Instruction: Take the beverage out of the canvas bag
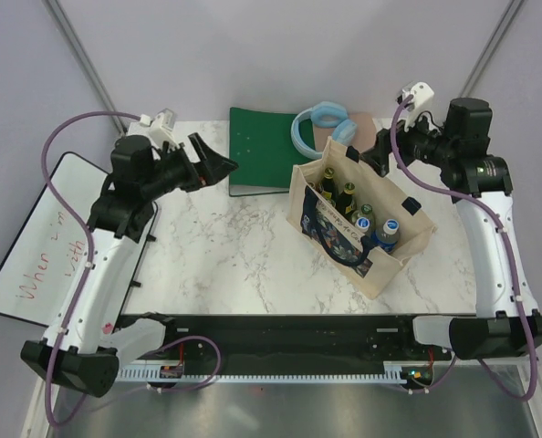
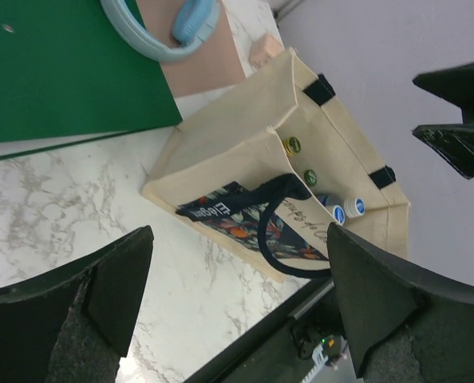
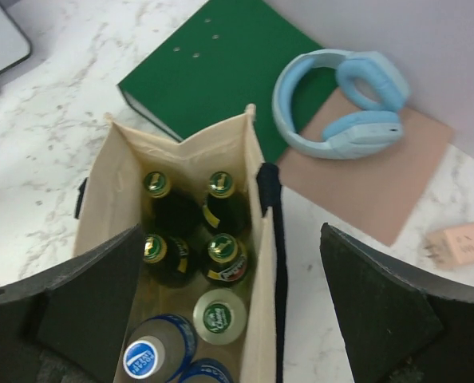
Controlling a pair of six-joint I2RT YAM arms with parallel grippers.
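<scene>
A whiteboard (image 1: 34,246) lies at the left edge of the table (image 1: 234,260). The left gripper (image 1: 218,169) hovers spread wide, holding nothing, just left of a green binder (image 1: 266,151). Blue headphones (image 1: 321,128) lie at the far edge. Right of centre stands the canvas bag (image 1: 390,265), open, with bottles (image 3: 209,259) upright inside. The right gripper (image 1: 378,152) hangs over its far end, spread wide and holding nothing.

Beneath your right gripper (image 3: 231,271), the walls of the canvas bag (image 3: 116,179) hide the bodies of the bottles (image 3: 221,257); the frame edge crops the blue-capped bottle (image 3: 209,373) nearest that gripper.
</scene>
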